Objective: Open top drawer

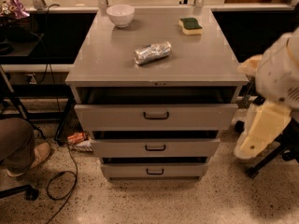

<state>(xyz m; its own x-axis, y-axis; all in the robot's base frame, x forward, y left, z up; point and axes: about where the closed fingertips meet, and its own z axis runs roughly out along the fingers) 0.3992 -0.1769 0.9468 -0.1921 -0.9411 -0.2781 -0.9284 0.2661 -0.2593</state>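
The top drawer (112, 118) is the widest grey drawer, just under the cabinet top (117, 64). It stands pulled out a little, with a dark gap showing above its front. Its small dark bar handle (156, 115) sits at the centre. My gripper (256, 139) is the cream-coloured end of the white arm at the right edge. It hangs to the right of the cabinet at drawer height, apart from the drawer and its handle.
The middle drawer (117, 148) and bottom drawer (121, 171) also stand slightly out. A white bowl (120, 15), a green sponge (190, 25) and a silver drinks can lie on top. A person's leg and shoe (21, 143) and a cable (60, 183) are at left. A chair base (268, 160) is at right.
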